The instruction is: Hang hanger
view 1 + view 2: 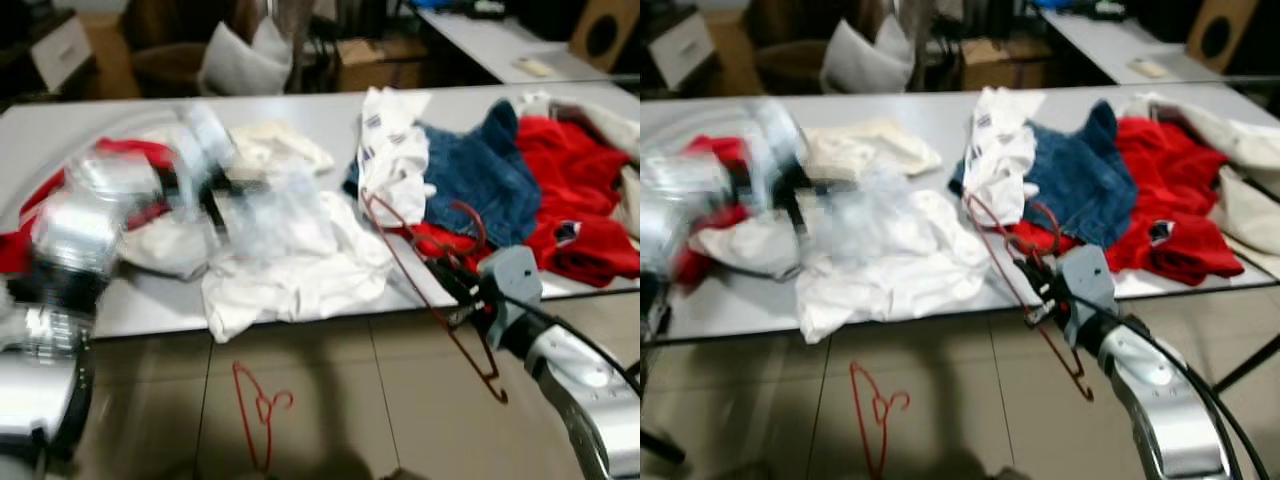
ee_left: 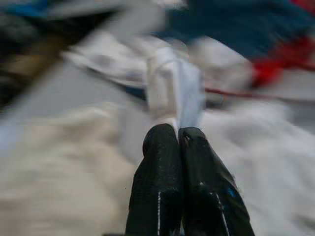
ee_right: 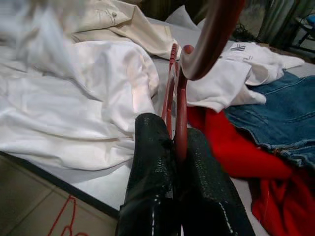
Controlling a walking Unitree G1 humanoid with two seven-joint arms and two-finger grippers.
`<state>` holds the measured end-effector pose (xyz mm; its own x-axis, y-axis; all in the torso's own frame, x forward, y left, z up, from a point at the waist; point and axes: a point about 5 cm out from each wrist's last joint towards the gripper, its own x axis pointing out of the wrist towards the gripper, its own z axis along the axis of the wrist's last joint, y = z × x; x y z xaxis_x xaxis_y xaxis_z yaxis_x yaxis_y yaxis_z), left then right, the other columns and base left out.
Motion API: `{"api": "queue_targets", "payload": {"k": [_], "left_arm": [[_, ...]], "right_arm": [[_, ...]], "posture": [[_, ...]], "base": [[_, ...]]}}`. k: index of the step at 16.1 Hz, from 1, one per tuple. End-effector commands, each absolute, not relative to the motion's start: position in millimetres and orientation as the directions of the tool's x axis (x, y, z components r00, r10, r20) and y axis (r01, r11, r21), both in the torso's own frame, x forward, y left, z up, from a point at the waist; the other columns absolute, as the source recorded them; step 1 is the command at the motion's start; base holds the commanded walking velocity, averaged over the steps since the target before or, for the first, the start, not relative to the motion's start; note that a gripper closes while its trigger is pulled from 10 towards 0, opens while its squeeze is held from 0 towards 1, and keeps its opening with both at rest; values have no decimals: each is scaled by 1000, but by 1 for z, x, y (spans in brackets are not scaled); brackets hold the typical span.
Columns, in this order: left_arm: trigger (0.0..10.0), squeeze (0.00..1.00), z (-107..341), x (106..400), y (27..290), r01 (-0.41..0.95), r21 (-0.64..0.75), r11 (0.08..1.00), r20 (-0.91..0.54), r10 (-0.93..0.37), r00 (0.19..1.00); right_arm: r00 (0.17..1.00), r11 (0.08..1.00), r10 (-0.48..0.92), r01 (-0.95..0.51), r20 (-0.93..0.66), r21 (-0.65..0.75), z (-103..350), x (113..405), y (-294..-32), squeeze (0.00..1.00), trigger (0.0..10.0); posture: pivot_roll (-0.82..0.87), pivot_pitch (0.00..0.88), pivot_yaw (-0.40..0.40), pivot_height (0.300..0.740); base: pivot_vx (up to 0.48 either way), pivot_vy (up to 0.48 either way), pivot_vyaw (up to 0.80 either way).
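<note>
Reaching in from the near left corner of the counter (image 1: pixel 330 110), the left hand (image 2: pixel 177 133) is badly blurred in the head views; in its wrist view its two black fingers (image 2: pixel 158 167) lie pressed together with a fold of pale cloth (image 2: pixel 174 86) at their tips, though the blur keeps me from telling whether the cloth is truly pinched. Beneath that arm, a red garment (image 1: pixel 130 152) lies near the left edge, with a cream shirt (image 1: pixel 275 145) behind it toward the far edge. A crumpled white shirt (image 1: pixel 300 270) spreads over the near edge in the middle and hangs partly off it. On the tiled floor (image 1: pixel 400 400) below that shirt lies a red hanger (image 1: pixel 258 410).

Farther right, a white printed top (image 1: pixel 392 150) is draped over a blue denim piece (image 1: pixel 480 175), and a red fleece (image 1: pixel 575 190) is heaped toward the right edge, with a pale garment (image 1: pixel 600 115) at the far right corner.

At the near edge on the right, the right hand (image 3: pixel 174 142) is clamped on a second, dark red hanger (image 1: pixel 430 290). The wrist view shows the fingers (image 3: pixel 152 167) squeezing its thin neck, the hook curving up just past the fingertips. In the head views this hanger is tilted, its upper end over the white printed top and its lower end hanging off the counter's near edge above the floor.
</note>
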<state>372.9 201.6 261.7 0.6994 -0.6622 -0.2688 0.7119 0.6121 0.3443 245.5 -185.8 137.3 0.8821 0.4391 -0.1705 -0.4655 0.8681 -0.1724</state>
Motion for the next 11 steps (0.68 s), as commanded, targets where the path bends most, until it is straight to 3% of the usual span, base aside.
{"api": "queue_targets", "payload": {"k": [1, 2, 4, 5, 6, 7, 8, 11], "left_arm": [[0, 0, 262, 383, 215, 605, 369, 705, -243, -555, 796], [0, 0, 287, 400, 239, 267, 506, 820, -85, -260, 962], [0, 0, 298, 405, 243, 139, 549, 824, 1, -167, 986], [10000, 0, 285, 408, 239, 167, 572, 803, -53, -167, 985], [10000, 0, 269, 410, 234, 212, 587, 782, -119, -175, 977], [10000, 239, 256, 410, 232, 218, 635, 742, -150, -158, 976], [10000, 1000, 250, 411, 233, 182, 665, 725, -143, -116, 983], [10000, 1000, 258, 412, 242, 62, 736, 674, -72, -14, 997]], "right_arm": [[887, 868, 434, -459, -160, -188, 139, 246, -186, 0, 10000], [889, 871, 430, -454, -159, -187, 139, 248, -186, 0, 10000], [891, 874, 423, -449, -165, -187, 138, 252, -186, 0, 10000], [890, 873, 424, -451, -169, -186, 137, 253, -184, 0, 10000], [887, 870, 430, -457, -170, -184, 136, 252, -181, 0, 10000], [884, 868, 434, -461, -173, -184, 134, 252, -178, 0, 10000], [883, 867, 436, -464, -174, -182, 133, 252, -176, 0, 10000], [880, 867, 438, -467, -181, -175, 131, 251, -173, 0, 10000]], "posture": [[-86, 0, 33, 710], [-86, 0, 33, 710], [-86, 0, 33, 710], [-82, 0, 26, 710], [-84, 0, 28, 710], [-87, 0, 31, 710], [-91, 0, 35, 710], [-96, 0, 42, 710]], "base": [[0, 0, 0], [0, 0, 0], [0, 0, 0], [0, 0, 0], [0, 0, 0], [0, 0, 0], [0, 0, 0], [0, 0, 0]]}}
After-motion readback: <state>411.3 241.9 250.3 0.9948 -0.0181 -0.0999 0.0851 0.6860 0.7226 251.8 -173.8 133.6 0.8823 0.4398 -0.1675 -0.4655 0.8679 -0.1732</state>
